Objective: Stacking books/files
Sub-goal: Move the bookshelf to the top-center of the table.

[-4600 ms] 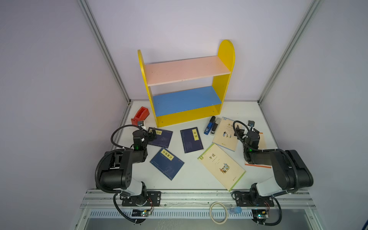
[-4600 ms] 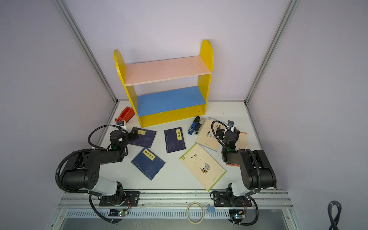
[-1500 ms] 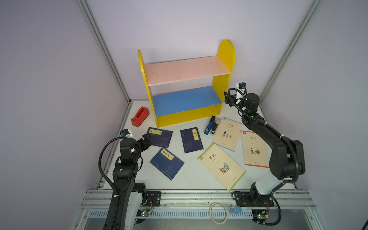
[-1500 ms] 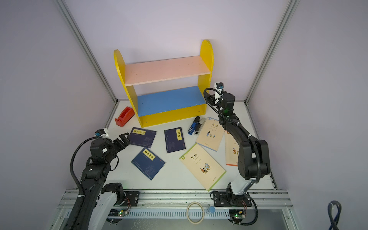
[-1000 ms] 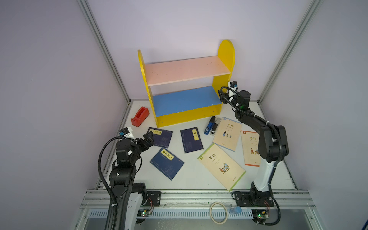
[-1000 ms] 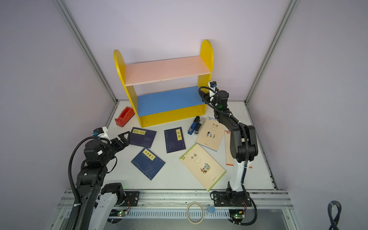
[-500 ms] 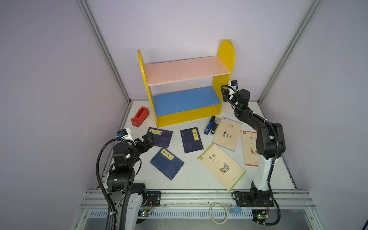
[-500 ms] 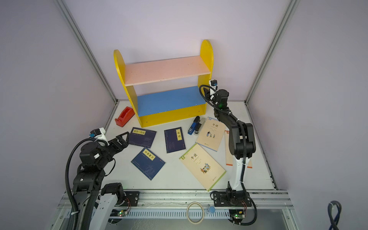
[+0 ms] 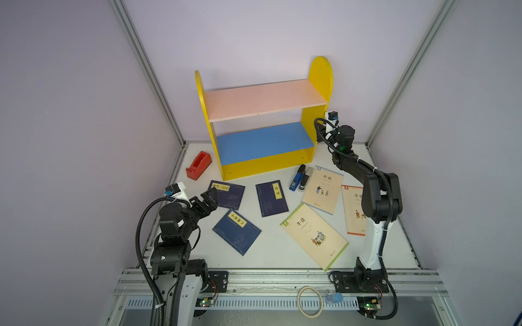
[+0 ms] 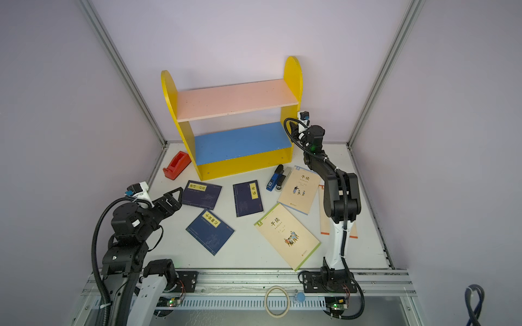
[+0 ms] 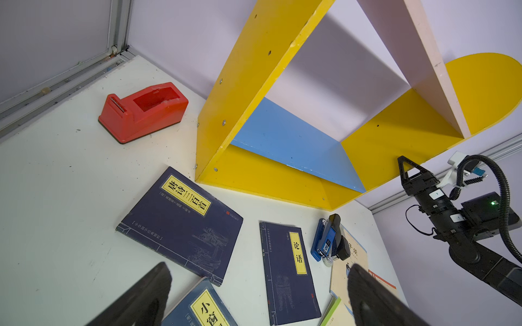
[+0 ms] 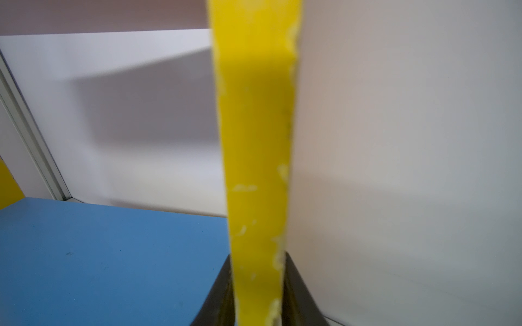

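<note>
Books are lying flat and apart on the table [image 9: 271,254], none stacked yet: three navy ones nearer my left arm, three cream ones nearer my right. My left claw [image 9: 212,198] is hanging released, jaws wide, just beside the corner of the far-left navy book [image 9: 227,194]. My right claw [image 11: 406,169] is clenching the yellow side panel [image 12: 254,141] of the shelf [image 9: 265,98], not a book.

Risk, as I am judging it: any pull from that right arm is likely to drag or tip the shelf toward the stapler [image 9: 298,177] and the cream book [image 9: 322,189] lying just in front of it. On the left, the covers are sitting thin and flush with the table, so jaws coming down may skid and shove one navy book into its neighbour instead of lifting it.

Writing: yellow labels are reading 唐诗三百首 on the far-left navy book, 论语 on the middle navy book [image 9: 271,199], and, I think, 小窗幽记 on the nearest navy book [image 9: 237,231]. Cream covers are showing two large characters, possibly 午读. The stapler's label is too small to read.
</note>
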Controlling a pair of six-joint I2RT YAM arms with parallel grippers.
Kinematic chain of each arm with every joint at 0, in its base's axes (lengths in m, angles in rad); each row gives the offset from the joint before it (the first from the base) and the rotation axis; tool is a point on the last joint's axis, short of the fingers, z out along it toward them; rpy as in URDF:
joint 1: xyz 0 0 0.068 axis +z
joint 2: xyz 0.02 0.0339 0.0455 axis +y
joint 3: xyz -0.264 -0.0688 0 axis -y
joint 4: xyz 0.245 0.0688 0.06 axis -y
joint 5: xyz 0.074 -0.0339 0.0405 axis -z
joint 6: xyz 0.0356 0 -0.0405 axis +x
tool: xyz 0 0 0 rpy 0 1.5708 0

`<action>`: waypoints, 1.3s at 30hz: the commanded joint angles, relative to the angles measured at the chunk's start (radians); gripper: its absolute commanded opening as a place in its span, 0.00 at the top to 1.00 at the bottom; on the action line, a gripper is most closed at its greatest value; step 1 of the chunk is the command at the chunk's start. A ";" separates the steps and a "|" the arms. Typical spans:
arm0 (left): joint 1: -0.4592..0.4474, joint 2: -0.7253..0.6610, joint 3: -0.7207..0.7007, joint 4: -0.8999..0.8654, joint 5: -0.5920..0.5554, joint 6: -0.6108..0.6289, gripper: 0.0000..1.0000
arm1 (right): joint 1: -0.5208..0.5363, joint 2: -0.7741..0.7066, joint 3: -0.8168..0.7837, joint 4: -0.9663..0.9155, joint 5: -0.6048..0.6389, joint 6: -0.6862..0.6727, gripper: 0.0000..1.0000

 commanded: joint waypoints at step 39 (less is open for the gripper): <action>-0.009 0.093 -0.053 0.083 -0.012 -0.198 0.00 | 0.078 -0.372 -0.431 -0.067 -0.065 0.100 1.00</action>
